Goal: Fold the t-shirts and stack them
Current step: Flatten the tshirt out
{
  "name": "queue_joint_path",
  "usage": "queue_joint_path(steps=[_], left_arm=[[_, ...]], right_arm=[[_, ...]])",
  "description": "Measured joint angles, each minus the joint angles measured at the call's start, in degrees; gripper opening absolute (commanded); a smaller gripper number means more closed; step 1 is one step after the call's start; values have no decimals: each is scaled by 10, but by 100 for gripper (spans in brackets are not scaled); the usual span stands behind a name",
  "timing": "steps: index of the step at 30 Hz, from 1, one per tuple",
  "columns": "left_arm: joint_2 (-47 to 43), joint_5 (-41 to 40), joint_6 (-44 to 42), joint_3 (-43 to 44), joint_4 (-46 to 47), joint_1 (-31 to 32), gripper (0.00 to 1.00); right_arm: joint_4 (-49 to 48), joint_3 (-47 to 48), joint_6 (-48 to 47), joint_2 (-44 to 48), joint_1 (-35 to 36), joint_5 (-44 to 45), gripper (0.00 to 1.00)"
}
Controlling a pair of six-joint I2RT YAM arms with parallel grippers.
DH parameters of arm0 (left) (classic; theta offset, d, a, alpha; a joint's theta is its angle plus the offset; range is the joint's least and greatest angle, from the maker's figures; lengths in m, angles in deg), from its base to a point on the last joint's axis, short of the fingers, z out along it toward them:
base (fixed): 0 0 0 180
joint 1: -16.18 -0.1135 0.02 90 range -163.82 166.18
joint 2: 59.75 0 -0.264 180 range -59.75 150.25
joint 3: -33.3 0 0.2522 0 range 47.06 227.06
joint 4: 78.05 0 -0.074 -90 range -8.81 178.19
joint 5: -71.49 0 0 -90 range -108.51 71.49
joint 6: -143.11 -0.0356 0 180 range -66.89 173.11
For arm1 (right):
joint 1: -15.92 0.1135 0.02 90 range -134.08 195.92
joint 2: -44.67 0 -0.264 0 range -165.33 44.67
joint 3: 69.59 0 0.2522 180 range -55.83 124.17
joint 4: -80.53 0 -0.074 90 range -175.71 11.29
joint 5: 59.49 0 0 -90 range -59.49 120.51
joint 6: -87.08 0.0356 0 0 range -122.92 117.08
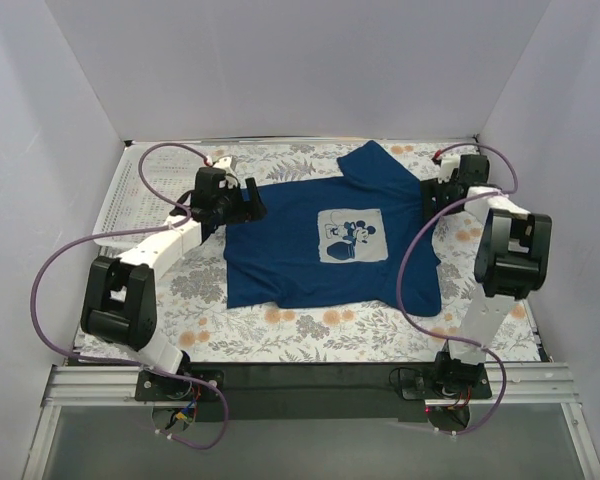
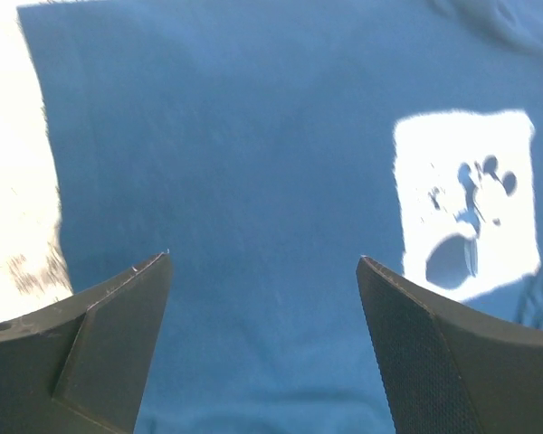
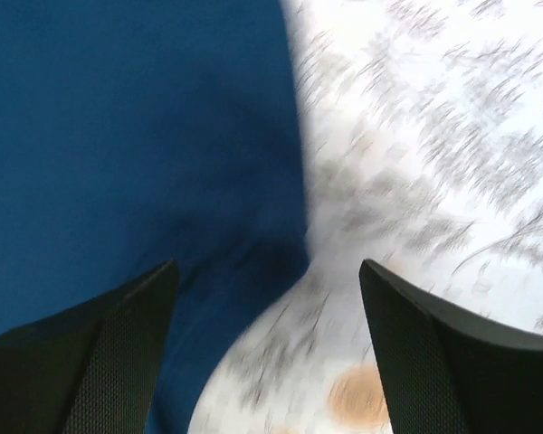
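A dark blue t-shirt [image 1: 320, 240] with a pale square cartoon print [image 1: 351, 236] lies spread on the floral tablecloth [image 1: 280, 335]. My left gripper [image 1: 248, 200] is open over the shirt's upper left part; in the left wrist view blue cloth [image 2: 253, 181] lies under and between its fingers [image 2: 118, 344]. My right gripper [image 1: 432, 190] is open at the shirt's right edge; the right wrist view shows the shirt's edge [image 3: 145, 145] on the left and bare tablecloth [image 3: 416, 163] on the right. Neither gripper holds anything.
White walls [image 1: 300, 60] close the table at the back and both sides. Purple cables [image 1: 420, 260] loop from each arm, the right one hanging over the shirt's right side. A dark rail [image 1: 310, 380] runs along the near edge.
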Motion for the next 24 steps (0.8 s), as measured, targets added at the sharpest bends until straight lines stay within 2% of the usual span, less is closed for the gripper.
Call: queue_joint_path(steps=[5, 9, 13, 20, 23, 24], left_arm=[[-81, 38, 19, -71, -22, 4, 73], [-133, 47, 51, -114, -50, 19, 72], [-168, 52, 90, -145, -75, 31, 71], [-206, 45, 139, -204, -93, 32, 71], [-219, 41, 147, -221, -101, 32, 72], [-222, 41, 149, -223, -102, 32, 71]], right_arm=[[50, -156, -176, 189, 5, -126, 74], [140, -214, -337, 293, 19, -232, 71], [188, -259, -405, 286, 47, -271, 68], [196, -268, -388, 228, 75, -268, 63], [180, -268, -373, 221, 94, -257, 51], [176, -268, -369, 219, 99, -255, 38]])
